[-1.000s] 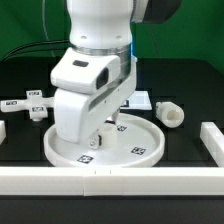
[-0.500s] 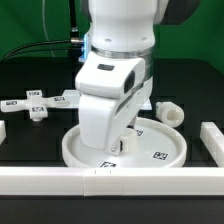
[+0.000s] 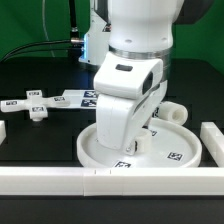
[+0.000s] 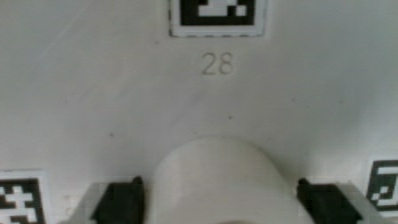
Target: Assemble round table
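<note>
The round tabletop, a large rimmed white disc with square tags, lies flat on the black table near the front bar. My gripper reaches down into its middle, and the hand hides the far finger in the exterior view. In the wrist view my gripper has a dark finger on each side of the rounded central hub. The jaws are shut on the hub. The disc face with tag 28 lies beyond. The short cylinder leg lies behind the disc. The small foot piece lies at the exterior view's left.
A long white border bar runs along the front. Further bars stand at the exterior view's right and left. The flat marker board lies behind my arm. Green backdrop behind.
My arm has moved toward the exterior view's right, and the disc has slid along with it, held by its hub. The leg has shifted a little to the right, and the foot piece has not moved.
</note>
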